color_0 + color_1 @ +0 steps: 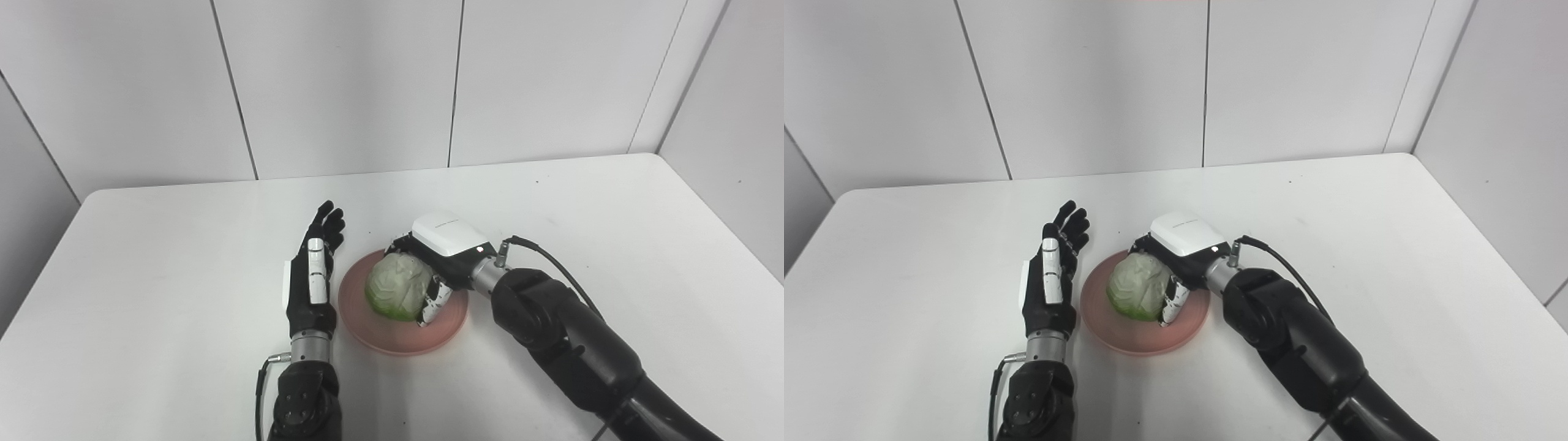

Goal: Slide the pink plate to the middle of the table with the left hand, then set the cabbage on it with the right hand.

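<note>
Left eye view: a white tabletop (153,257) with rounded far corners sits boxed in by pale grey wall panels (343,79) with dark seams. Near its middle lies the pink plate (392,340), and the cabbage (398,286) sits on it. The right hand (438,263) is wrapped around the cabbage, fingers curled on its side. The left hand (312,275) lies just beside the plate's left rim, fingers straight, holding nothing.

Right eye view: same scene, more side wall (1500,122) showing at right. A few dark specks (1290,181) dot the far tabletop. A black cable (1280,263) arcs off the right wrist.
</note>
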Controlling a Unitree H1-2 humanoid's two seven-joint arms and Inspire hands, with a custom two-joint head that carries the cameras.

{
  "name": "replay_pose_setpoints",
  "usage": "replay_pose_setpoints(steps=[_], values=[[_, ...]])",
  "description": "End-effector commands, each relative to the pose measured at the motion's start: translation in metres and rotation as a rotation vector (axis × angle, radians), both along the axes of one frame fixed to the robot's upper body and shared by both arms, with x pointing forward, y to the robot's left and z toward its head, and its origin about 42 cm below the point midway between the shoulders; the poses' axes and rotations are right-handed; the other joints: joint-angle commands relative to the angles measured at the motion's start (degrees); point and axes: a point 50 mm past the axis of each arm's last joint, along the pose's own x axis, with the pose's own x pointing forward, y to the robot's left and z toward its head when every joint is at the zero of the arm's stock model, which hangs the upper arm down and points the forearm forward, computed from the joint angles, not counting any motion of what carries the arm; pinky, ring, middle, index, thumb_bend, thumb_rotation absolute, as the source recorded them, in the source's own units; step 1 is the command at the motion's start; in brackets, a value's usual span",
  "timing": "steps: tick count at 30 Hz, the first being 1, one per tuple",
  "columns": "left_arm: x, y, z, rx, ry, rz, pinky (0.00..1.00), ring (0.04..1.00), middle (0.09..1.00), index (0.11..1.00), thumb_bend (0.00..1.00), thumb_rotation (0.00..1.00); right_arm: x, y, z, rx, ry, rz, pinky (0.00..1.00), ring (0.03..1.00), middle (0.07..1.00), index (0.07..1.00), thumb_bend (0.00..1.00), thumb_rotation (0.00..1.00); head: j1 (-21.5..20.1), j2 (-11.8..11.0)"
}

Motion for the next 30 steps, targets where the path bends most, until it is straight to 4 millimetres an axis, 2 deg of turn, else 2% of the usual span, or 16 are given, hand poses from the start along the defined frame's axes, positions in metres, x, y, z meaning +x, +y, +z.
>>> replay_pose_setpoints(steps=[1, 2, 4, 6, 12, 14, 18, 21, 22, 24, 27, 30], values=[[0.002, -0.006, 0.003, -0.007, -0.067, -0.054, 0.97, 0.936, 0.915, 0.889, 0.56, 1.00, 0.000, 0.002, 0.028, 0.012, -0.096, 0.068, 0.77, 0.859, 0.878, 0.848, 0.77, 0.68, 0.00, -0.05], [0.001, -0.006, 0.002, -0.017, -0.051, -0.045, 0.98, 0.944, 0.923, 0.897, 0.55, 1.00, -0.001, 0.001, 0.029, 0.015, -0.090, 0.074, 0.81, 0.890, 0.902, 0.876, 0.78, 0.71, 0.00, -0.05], [-0.003, -0.007, 0.003, -0.038, -0.003, -0.020, 0.90, 0.902, 0.899, 0.878, 0.58, 1.00, -0.003, 0.000, 0.032, 0.021, -0.083, 0.086, 0.91, 0.967, 0.966, 0.933, 0.79, 0.76, 0.00, -0.05], [-0.007, -0.008, 0.004, -0.035, 0.025, 0.004, 0.87, 0.887, 0.885, 0.866, 0.60, 1.00, -0.005, -0.003, 0.035, 0.036, -0.075, 0.100, 0.96, 0.995, 0.995, 0.975, 0.80, 0.80, 0.00, -0.05], [-0.009, -0.005, 0.005, -0.021, 0.045, -0.003, 0.90, 0.899, 0.886, 0.865, 0.61, 1.00, -0.015, -0.017, 0.046, 0.135, -0.026, 0.104, 1.00, 1.000, 1.000, 1.000, 0.88, 0.88, -0.93, 0.14], [-0.009, -0.004, 0.004, -0.009, 0.051, -0.004, 0.91, 0.910, 0.890, 0.864, 0.61, 1.00, -0.020, -0.023, 0.049, 0.161, -0.022, 0.100, 1.00, 1.000, 1.000, 1.000, 0.93, 0.93, -1.12, 0.00], [-0.010, 0.001, 0.002, 0.009, 0.047, -0.018, 0.92, 0.917, 0.900, 0.873, 0.61, 1.00, -0.035, -0.042, 0.049, 0.275, -0.041, 0.048, 1.00, 1.000, 1.000, 1.000, 0.95, 0.95, -1.52, 0.04], [-0.010, 0.010, -0.002, 0.050, 0.041, -0.048, 0.97, 0.935, 0.919, 0.898, 0.63, 1.00, -0.048, -0.055, 0.036, 0.464, -0.048, -0.027, 0.98, 1.000, 1.000, 1.000, 0.86, 0.89, -1.71, 0.06], [-0.010, 0.013, -0.003, 0.066, 0.039, -0.065, 0.99, 0.957, 0.939, 0.922, 0.65, 1.00, -0.052, -0.058, 0.027, 0.548, -0.037, -0.059, 0.93, 1.000, 1.000, 1.000, 0.80, 0.86, -1.72, 0.09], [-0.012, 0.020, -0.005, 0.082, 0.037, -0.089, 1.00, 0.976, 0.959, 0.942, 0.67, 1.00, -0.059, -0.060, 0.010, 0.697, -0.004, -0.108, 0.91, 1.000, 1.000, 1.000, 0.76, 0.85, -1.46, 0.16], [-0.015, 0.028, -0.007, 0.099, 0.049, -0.106, 1.00, 0.995, 0.978, 0.962, 0.71, 1.00, -0.069, -0.058, -0.010, 0.869, 0.040, -0.179, 0.95, 1.000, 1.000, 1.000, 0.73, 0.92, -1.27, 0.19], [-0.017, 0.034, -0.010, 0.110, 0.035, -0.082, 1.00, 0.992, 0.980, 0.963, 0.71, 1.00, -0.073, -0.048, -0.036, 1.199, 0.088, -0.219, 0.99, 1.000, 1.000, 1.000, 0.66, 0.87, -1.87, 0.33]])
